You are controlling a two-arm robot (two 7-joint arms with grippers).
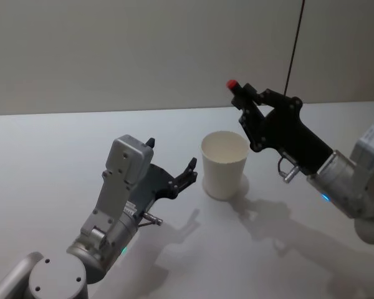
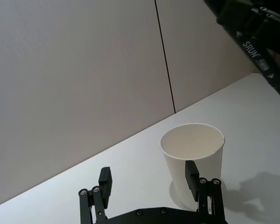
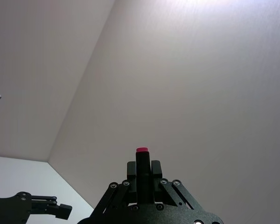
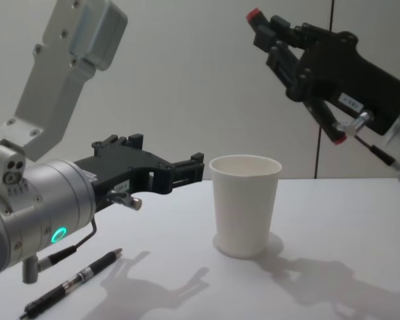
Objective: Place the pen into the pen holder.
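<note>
Chest view: right gripper [image 4: 272, 32] clamps the pen [image 4: 255, 15], red end up; the cup [image 4: 245, 203] stands below, to its left, likely so the pen clears the rim. Left gripper [image 1: 172, 156] gapes beside the cup.

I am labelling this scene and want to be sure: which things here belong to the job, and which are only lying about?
Belongs to the job: red-tipped pen, held in the right gripper fingers; white cup; left gripper, open beside the cup.
Lying about: black pen on the table, near the left arm.
</note>
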